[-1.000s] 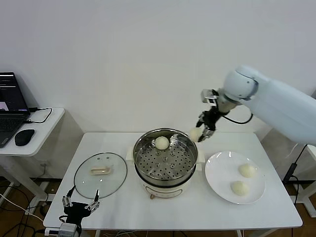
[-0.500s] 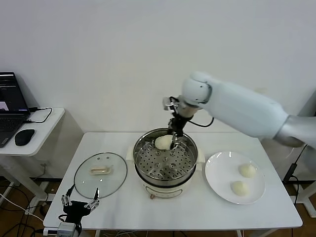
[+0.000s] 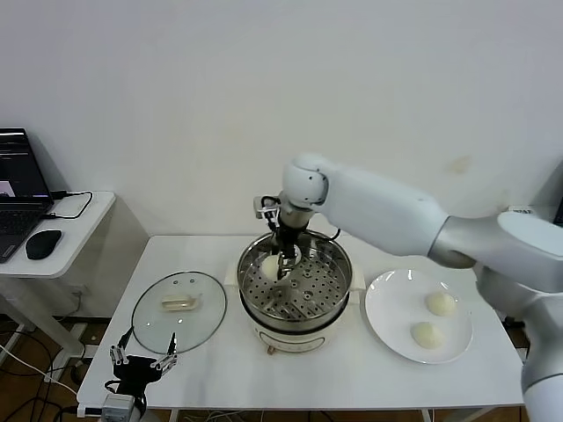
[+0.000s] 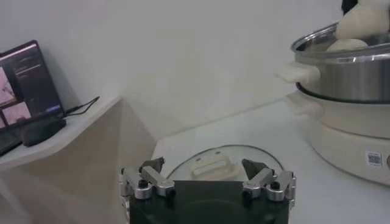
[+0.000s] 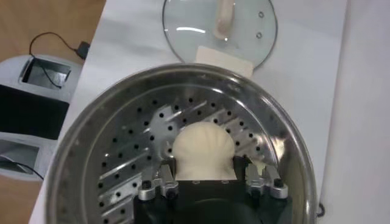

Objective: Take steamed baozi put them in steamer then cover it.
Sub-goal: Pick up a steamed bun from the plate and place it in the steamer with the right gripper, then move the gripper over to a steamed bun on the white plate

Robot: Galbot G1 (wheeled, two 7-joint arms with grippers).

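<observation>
The right claw (image 3: 282,265) is inside the steamer (image 3: 296,321), closed on 1 bun (image 5: 203,149). In the right wrist view the bun sits between the 2 fingers, just above the perforated tray (image 5: 122,158). In the head view a pale bun (image 3: 270,265) shows at the left rear of the tray, beside the claw; whether this is the held bun or another one already placed cannot be told. 2 more buns (image 3: 440,303) lie on the white plate (image 3: 383,318) to the right of the steamer, close to each other.

The lid (image 3: 179,310) lies flat on the desk (image 3: 352,378) to the left of the steamer, handle (image 3: 179,303) up. The left claw (image 3: 141,362) is parked at the near desk edge below the lid, fingers wide and holding nothing.

Handling notes (judgement):
- Buns: light, soft, easily dented. Grip across the widest part with light pressure. Release only once the bun rests on the tray.
- Lid: glass, stiff, breakable, heavier than a bun. Take hold by the oblong centre handle, across its narrow side. The metal rim is smooth and offers poor purchase.
- Steamer: polished steel wall, likely slippery. No need to grip it.

Remaining work: release this bun, transfer the 2 plate buns, fit the lid.
</observation>
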